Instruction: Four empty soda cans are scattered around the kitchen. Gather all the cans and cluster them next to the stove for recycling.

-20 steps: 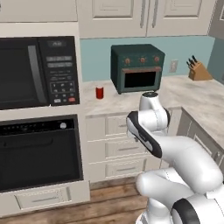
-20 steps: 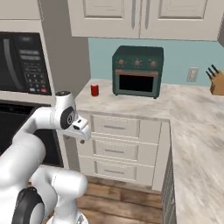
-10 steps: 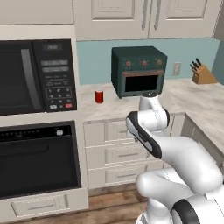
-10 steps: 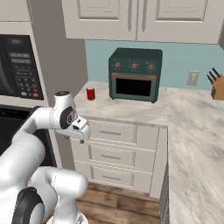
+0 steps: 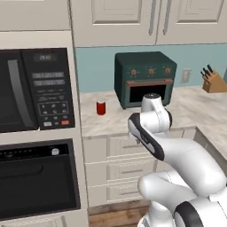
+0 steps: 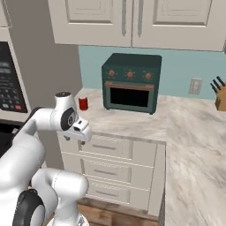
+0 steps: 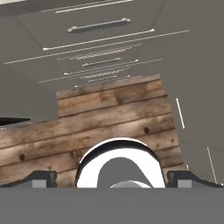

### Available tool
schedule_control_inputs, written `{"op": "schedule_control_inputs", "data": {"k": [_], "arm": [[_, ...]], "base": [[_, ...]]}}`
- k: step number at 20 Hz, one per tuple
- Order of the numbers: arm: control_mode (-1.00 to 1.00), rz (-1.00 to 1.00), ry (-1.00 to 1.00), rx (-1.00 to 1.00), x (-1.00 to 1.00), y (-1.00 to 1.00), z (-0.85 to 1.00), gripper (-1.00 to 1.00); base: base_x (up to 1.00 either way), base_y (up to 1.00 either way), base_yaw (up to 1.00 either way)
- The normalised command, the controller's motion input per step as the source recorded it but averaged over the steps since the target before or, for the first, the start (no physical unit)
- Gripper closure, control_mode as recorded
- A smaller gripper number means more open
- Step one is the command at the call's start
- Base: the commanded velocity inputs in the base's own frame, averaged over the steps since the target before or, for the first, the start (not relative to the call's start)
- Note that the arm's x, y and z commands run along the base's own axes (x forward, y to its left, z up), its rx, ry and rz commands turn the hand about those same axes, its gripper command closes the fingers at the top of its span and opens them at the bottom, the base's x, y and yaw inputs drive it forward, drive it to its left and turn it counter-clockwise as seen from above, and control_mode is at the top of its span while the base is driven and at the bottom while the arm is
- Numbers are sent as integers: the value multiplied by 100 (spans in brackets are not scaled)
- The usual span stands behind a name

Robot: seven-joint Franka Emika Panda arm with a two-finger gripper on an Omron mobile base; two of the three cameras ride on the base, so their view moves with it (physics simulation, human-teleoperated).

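One red soda can (image 5: pixel 101 107) (image 6: pixel 83 103) stands upright on the pale counter (image 5: pixel 111 122), left of a dark green toaster oven (image 5: pixel 144 80) (image 6: pixel 131 83). My arm is folded in front of the counter drawers, well short of the can. My gripper (image 7: pixel 113 179) points down at the wood-plank floor; its two fingertips (image 7: pixel 41 177) stand wide apart, open, with nothing between them. In the right base view the hand (image 6: pixel 80 131) hangs just below the counter edge. The stove is out of view.
A black microwave (image 5: pixel 35 88) sits above a black wall oven (image 5: pixel 37 177) in the tall cabinet on the left. A knife block (image 5: pixel 213 80) (image 6: pixel 219 95) stands at the far right. Drawers (image 6: pixel 114 167) run under the counter, which turns a corner to the right.
Both base views have shifted and the counter looks nearer, so the base has driven. The arm keeps its folded pose and the gripper stays open.
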Motion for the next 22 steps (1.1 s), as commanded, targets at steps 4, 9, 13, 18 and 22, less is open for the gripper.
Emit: {"op": "schedule_control_inputs", "data": {"k": [4,9,13,18,22], "arm": [[100,0,0,0,0,0,0,-100],[100,0,0,0,0,0,0,-100],[100,0,0,0,0,0,0,-100],[100,0,0,0,0,0,0,-100],[100,0,0,0,0,0,0,-100]], "base": [[55,-2,7],[72,-6,9],[58,-3,9],[5,0,0],[0,0,0]]}}
